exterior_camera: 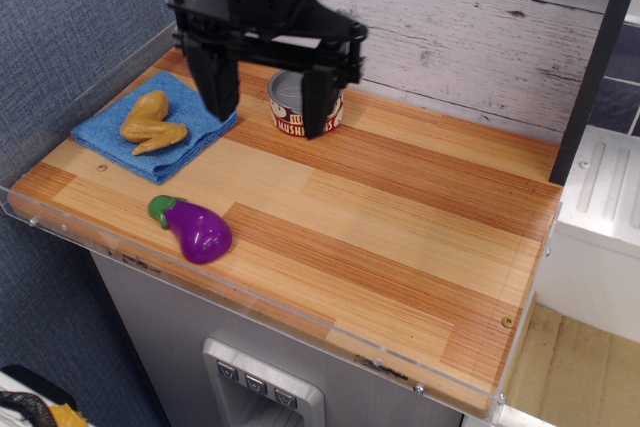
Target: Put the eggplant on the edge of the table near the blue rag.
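Note:
The purple eggplant (pixel 196 230) with a green stem cap lies on the table (pixel 400 217) near its front left edge, just in front of the blue rag (pixel 140 132). My gripper (pixel 266 112) is open and empty. It hangs above the back of the table, between the rag and the can, well away from the eggplant. Its two black fingers (pixel 217 77) point down and stand wide apart.
A tan chicken-wing toy (pixel 152 122) lies on the blue rag. A mushroom can (pixel 300 112) stands at the back, partly hidden behind my right finger. A clear plastic rim runs along the table's front and left edges. A grey plank wall stands behind.

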`<state>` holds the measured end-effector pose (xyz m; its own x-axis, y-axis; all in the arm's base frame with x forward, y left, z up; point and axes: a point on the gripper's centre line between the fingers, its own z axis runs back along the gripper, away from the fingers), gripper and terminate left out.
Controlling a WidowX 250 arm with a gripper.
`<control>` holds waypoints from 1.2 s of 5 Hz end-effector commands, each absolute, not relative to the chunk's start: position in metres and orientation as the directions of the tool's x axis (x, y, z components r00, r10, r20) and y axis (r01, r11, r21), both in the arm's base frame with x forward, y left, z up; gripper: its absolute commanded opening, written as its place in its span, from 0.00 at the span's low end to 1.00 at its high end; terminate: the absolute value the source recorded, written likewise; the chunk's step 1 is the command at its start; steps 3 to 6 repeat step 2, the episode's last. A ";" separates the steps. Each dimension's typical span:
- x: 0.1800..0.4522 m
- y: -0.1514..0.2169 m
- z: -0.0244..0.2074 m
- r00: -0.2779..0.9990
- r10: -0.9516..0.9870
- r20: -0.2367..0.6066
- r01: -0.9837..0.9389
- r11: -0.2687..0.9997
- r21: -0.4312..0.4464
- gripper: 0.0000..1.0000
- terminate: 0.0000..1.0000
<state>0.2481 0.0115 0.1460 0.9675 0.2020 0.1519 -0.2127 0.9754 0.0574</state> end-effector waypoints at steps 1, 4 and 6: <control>0.212 -0.008 0.175 0.965 0.185 0.184 -0.199 0.978 0.056 1.00 0.00; 0.203 -0.009 0.182 0.943 0.242 0.229 -0.258 0.965 0.044 1.00 1.00; 0.203 -0.009 0.182 0.943 0.242 0.229 -0.258 0.965 0.044 1.00 1.00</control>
